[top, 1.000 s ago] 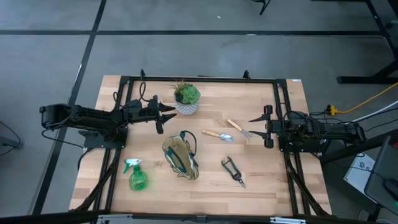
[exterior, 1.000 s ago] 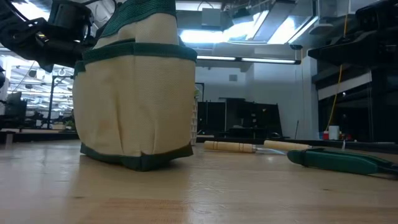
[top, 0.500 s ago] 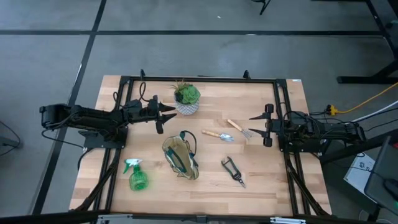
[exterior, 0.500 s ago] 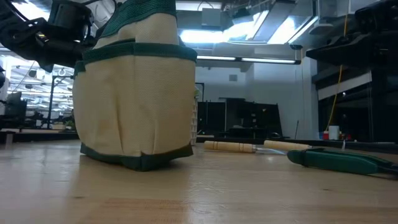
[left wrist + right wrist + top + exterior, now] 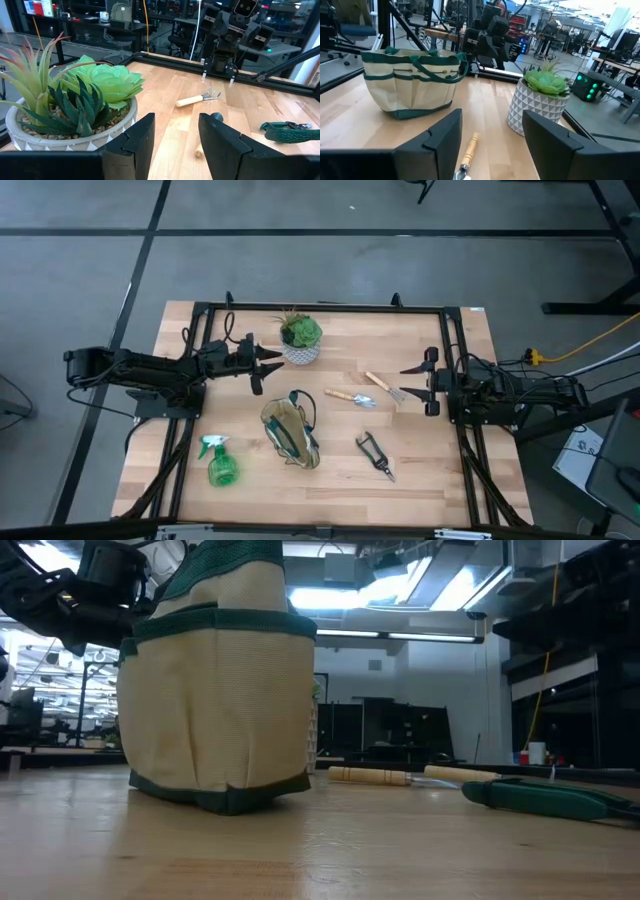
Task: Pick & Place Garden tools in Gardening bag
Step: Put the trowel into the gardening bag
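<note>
The tan gardening bag (image 5: pixel 290 433) with green trim stands on its base at the table's middle; it also shows in the low view (image 5: pixel 220 700) and the right wrist view (image 5: pixel 410 80). The trowel (image 5: pixel 350 397), the fork (image 5: pixel 384 387) and the pruner (image 5: pixel 375 455) lie flat to its right. The green spray bottle (image 5: pixel 219 461) lies to its left. My left gripper (image 5: pixel 268 364) is open and empty beside the potted plant. My right gripper (image 5: pixel 412 383) is open and empty, just right of the fork.
A potted green plant (image 5: pixel 300 338) in a white pot stands at the far middle, close to my left gripper (image 5: pixel 175 140). A black frame (image 5: pixel 320 308) runs round the table's far and side edges. Bare wood lies along the near edge.
</note>
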You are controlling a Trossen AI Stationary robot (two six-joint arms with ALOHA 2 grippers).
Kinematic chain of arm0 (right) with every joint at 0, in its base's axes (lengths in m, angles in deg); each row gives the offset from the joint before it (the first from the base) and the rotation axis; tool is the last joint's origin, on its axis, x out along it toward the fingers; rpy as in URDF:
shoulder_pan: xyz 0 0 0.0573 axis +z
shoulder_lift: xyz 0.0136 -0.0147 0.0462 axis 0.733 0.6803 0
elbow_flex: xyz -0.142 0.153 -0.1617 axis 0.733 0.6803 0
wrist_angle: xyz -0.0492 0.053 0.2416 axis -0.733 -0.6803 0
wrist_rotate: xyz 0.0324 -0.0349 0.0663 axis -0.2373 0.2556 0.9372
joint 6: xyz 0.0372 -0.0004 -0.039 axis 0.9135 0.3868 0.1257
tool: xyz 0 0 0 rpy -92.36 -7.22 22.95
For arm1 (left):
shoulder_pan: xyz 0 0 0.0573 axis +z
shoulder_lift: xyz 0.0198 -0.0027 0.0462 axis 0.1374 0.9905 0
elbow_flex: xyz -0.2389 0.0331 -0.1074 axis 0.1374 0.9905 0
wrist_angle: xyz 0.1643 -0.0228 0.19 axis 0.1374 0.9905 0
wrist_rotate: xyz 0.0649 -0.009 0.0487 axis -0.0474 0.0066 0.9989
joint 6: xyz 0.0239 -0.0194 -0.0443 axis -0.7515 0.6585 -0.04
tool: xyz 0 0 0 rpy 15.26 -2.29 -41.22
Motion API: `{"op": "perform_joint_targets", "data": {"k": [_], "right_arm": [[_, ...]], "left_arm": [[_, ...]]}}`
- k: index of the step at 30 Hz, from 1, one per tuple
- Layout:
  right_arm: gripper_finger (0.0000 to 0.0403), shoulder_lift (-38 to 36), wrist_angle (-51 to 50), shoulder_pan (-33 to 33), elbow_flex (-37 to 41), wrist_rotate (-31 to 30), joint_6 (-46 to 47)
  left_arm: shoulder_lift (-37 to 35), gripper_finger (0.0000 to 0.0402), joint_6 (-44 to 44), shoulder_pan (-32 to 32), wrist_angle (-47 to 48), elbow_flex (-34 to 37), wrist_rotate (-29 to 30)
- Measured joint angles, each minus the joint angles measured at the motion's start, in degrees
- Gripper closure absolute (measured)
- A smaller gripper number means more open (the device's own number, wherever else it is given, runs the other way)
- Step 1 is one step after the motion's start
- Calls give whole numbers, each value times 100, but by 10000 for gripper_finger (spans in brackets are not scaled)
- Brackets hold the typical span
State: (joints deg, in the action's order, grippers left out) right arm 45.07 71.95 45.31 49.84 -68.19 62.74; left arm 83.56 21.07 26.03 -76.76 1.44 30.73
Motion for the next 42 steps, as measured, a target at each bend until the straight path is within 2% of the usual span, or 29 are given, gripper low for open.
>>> {"op": "perform_joint_targets", "data": {"k": [4,18,23,28,35,42], "right_arm": [[193,0,29,0,0,1,257],[193,179,228,4,0,17,258],[193,539,410,4,0,-6,340],[193,1064,1021,4,-4,-7,427],[192,1774,1002,4,-298,-25,614],[192,2378,995,4,-478,-24,1415]], "left_arm": [[0,253,-1,0,1,-2,0],[2,253,-2,2,0,-2,0],[1,253,-2,2,2,0,0],[0,253,0,2,2,-2,0],[2,253,-2,1,0,-2,0],[2,253,-2,2,1,-2,1]]}}
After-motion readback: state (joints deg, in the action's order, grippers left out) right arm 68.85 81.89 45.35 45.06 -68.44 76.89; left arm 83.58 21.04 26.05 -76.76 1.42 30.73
